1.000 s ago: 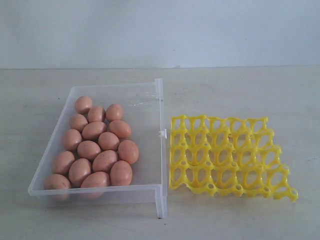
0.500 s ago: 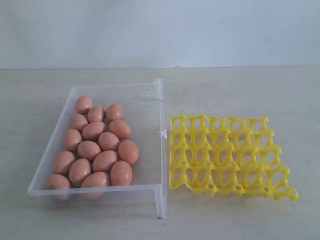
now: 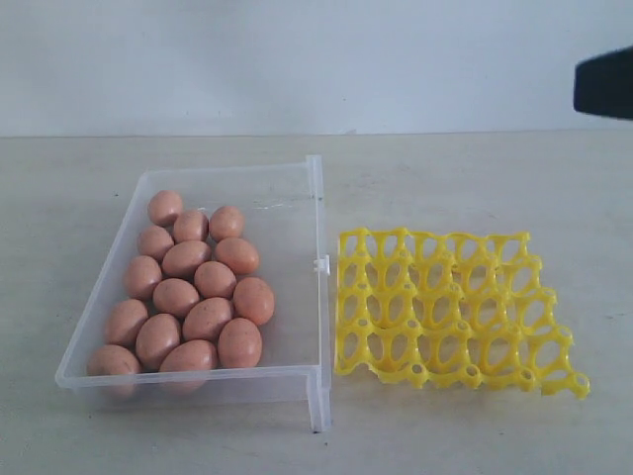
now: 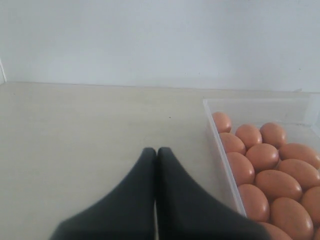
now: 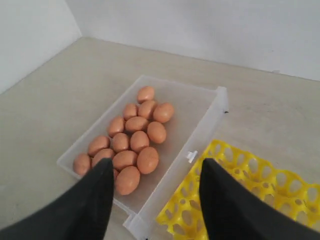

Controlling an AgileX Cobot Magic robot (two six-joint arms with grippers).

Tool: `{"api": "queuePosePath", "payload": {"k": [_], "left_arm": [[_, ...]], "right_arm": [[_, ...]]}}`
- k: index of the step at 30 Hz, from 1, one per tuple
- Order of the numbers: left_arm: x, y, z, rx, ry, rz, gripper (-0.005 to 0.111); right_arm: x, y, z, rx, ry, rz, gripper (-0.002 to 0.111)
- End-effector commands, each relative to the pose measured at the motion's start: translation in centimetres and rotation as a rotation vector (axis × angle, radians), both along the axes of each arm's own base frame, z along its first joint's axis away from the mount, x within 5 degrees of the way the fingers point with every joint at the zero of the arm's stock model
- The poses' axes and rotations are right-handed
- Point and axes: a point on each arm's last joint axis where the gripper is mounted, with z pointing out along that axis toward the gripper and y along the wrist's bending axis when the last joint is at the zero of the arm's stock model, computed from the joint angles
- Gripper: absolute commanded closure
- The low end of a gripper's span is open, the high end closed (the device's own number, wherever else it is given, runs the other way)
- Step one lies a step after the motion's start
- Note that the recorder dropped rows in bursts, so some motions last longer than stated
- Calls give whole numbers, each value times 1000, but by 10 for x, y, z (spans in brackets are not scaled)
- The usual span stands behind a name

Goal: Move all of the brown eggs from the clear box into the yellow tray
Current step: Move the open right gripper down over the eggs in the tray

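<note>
- The left gripper [image 4: 156, 151] is clenched on nothing, with its two dark fingers [image 4: 135, 200] pressed flat together.
- It hangs well above bare table [image 4: 75, 140], and nothing lies under its tips.
- The box [image 4: 220, 150] is just beside this gripper. Its clear side wall runs along one finger, apart from it.
- The eggs [image 4: 265, 165] lie packed together behind that wall, near the left gripper's tips but not touching them.
- The right gripper [image 5: 157, 162] is released, with its fingers [image 5: 102, 200] spread wide and nothing between them.
- It hangs high above the table, well apart from everything on it.
- Below it, the eggs [image 5: 135, 140] sit in a cluster beyond and beneath one finger, all inside the box [image 5: 200, 117].
- The box's small clip tab [image 5: 191, 156] shows in the gap between the right gripper's fingers.
- The tray [image 5: 240, 170] lies under and beyond the other finger, just beside the tab side of the box.
- In the exterior view a dark block [image 3: 605, 84] juts in at the edge on the right arm's side, high above the tray [image 3: 340, 307]. I cannot tell which part of the arm it is.
- There the eggs [image 3: 193, 287] fill the half of the box [image 3: 287, 213] farther from the tray, touching one another in rough rows.
- The tab [image 3: 320, 263] sits against the tray's edge.
- Every egg in view is in the box.
- A pale wall [image 3: 297, 59] stands behind the table.
</note>
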Motion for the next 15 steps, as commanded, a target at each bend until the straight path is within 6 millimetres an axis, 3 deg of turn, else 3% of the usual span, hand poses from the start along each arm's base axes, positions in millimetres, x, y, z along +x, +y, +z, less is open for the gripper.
{"api": "queuePosePath", "payload": {"k": [1,4,7,11,15], "left_arm": [[0,0,1,-5,-2,0,111],[0,0,1,-5,-2,0,111],[0,0,1,-5,-2,0,111],[0,0,1,-5,-2,0,111],[0,0,1,-5,-2,0,111]], "right_arm": [[42,11,16,-27,68,125,57],[66,34,19,-88,74,212,57],[83,74,11,-212,55,291,57],[100,129,-32,-464,147,375,57],[103,172,-75,-624,228,435,57]]}}
